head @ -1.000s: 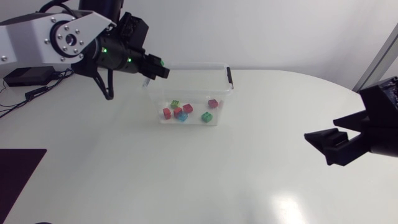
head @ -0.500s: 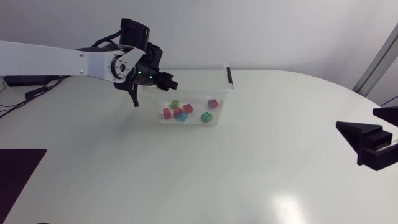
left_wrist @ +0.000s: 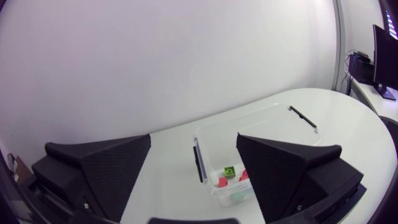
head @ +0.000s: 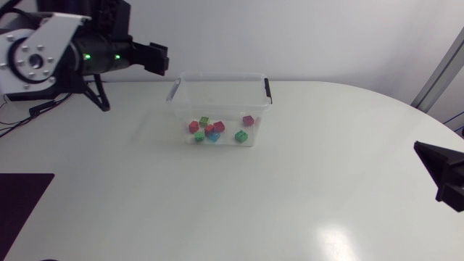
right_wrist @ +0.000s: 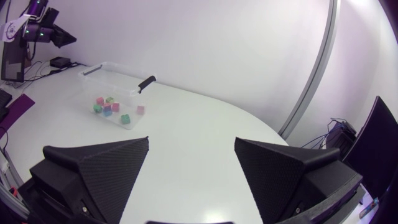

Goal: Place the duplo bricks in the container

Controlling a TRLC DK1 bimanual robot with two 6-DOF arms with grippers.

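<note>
We log the left gripper [head: 159, 59] pulled back from the container [head: 217, 75], jaws spread and empty. An extra green brick [head: 199, 135] now lies inside with the other duplo bricks [head: 217, 127]. The right gripper [right_wrist: 191, 142] has retreated, jaws apart. No bricks remain outside, so we judge loading complete.

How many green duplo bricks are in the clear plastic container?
3 in the clear plastic container: one green duplo brick toward its back, one front-left, one front-right. Others could be hidden.
</note>
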